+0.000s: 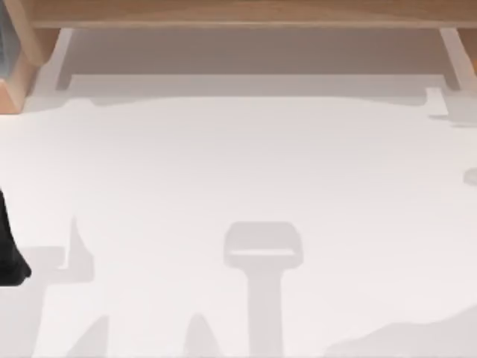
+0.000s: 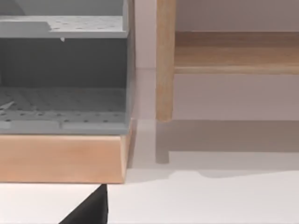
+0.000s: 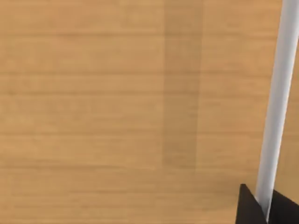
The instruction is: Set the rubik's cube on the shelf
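A white bench (image 1: 238, 194) stretches before me, with the light-brown wooden shelf (image 1: 238, 11) running along its far edge. The rubik's cube is nowhere I can find. My left arm (image 1: 9, 246) sits at the bench's left edge; my right wrist camera looks onto wood grain. I cannot tell either tool's state. I would judge it wise to locate the cube before moving.

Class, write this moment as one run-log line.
left arm: at table's left edge | shelf: along table's far side | right wrist view: wooden board close up
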Controlling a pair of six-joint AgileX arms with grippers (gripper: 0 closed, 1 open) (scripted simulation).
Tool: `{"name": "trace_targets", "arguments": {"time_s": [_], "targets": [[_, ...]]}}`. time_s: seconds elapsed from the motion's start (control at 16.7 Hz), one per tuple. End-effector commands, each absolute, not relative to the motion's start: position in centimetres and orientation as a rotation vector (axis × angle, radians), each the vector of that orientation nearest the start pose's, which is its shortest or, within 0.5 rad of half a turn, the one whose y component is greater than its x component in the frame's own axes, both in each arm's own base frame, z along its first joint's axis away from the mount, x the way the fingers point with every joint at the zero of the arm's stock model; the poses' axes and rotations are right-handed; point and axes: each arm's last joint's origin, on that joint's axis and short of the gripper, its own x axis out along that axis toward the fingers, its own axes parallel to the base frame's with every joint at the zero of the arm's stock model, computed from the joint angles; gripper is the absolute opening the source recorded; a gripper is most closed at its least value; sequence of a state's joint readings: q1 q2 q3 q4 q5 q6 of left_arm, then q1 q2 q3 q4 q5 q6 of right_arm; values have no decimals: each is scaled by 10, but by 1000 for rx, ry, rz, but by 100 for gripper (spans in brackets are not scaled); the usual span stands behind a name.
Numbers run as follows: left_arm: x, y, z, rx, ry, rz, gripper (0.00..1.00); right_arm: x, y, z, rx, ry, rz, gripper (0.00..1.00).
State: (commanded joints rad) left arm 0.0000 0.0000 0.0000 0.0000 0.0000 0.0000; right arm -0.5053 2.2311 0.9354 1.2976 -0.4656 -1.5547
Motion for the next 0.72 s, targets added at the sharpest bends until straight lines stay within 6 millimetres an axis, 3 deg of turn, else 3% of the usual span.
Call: {"name": "trace_targets", "arguments": {"time_s": [0.24,0.72], "targets": [[106,-1,160,0,0,0,100,361,-181,89,-1569,7,-10,0],[106,-1,160,0,0,0,100,304,-179,86,-1564,14,-1,0]]}}
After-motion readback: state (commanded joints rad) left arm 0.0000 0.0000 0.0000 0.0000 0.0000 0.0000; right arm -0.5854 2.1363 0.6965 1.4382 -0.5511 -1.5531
